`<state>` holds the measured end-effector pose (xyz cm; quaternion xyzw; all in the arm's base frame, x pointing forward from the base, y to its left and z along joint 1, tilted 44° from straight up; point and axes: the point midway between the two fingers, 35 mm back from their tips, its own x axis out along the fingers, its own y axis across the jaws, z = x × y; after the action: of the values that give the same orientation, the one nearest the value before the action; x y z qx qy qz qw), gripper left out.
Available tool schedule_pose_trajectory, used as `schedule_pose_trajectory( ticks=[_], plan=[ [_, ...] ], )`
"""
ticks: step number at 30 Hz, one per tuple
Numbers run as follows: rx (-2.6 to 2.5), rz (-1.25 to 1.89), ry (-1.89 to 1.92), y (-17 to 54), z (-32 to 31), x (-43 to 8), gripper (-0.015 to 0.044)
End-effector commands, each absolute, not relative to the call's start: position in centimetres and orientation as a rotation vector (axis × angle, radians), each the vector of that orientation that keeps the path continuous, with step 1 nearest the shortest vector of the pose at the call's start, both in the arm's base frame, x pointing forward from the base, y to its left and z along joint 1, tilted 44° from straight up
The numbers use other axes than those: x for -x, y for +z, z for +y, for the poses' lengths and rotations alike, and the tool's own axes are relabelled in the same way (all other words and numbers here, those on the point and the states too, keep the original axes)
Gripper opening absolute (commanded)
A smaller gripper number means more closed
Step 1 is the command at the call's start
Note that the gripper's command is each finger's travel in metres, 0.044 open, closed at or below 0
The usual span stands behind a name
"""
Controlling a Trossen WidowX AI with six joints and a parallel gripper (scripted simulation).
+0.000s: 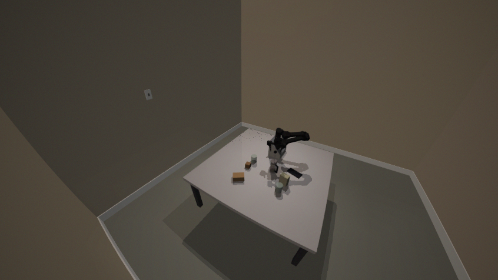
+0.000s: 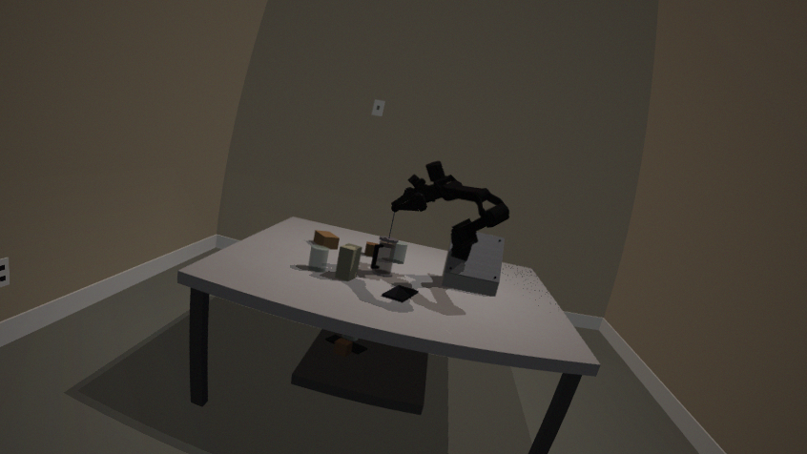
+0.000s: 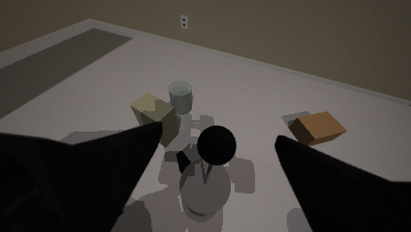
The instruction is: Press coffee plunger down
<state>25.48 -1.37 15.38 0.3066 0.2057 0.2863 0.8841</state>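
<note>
The coffee press (image 1: 272,166) (image 2: 386,258) (image 3: 205,190) stands upright on the table, a clear cylinder with a black handle (image 1: 276,168) (image 3: 183,161). Its thin plunger rod (image 2: 391,224) rises high above the lid, so the plunger is up. The round black knob (image 3: 216,145) on top shows between the fingers in the wrist view; in the exterior view it is hidden by or merged with the dark fingertips. My gripper (image 2: 395,207) (image 3: 219,134) is open around the level of the knob, with a gap on each side of it. Contact cannot be seen.
A beige box (image 1: 284,179) (image 2: 348,264) (image 3: 168,123) and a glass (image 1: 278,188) (image 2: 319,258) (image 3: 181,100) stand beyond the press. An orange block (image 1: 238,176) (image 2: 326,239) (image 3: 323,128), a small orange cube (image 1: 248,165), a second glass (image 1: 254,158) and a flat black item (image 1: 294,173) (image 2: 400,293) lie around it.
</note>
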Motion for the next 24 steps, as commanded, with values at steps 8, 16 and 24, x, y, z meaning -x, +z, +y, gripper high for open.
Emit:
schedule_pose_trajectory(
  ticks=[8,16,24],
  plan=[
    [-0.645,0.429,0.595,15.23,-1.08,-25.40,0.0177],
    [-0.645,0.429,0.595,15.23,-1.08,-25.40,0.0119],
    [-0.643,0.431,0.595,14.99,-0.97,-25.46,0.0119]
  ],
)
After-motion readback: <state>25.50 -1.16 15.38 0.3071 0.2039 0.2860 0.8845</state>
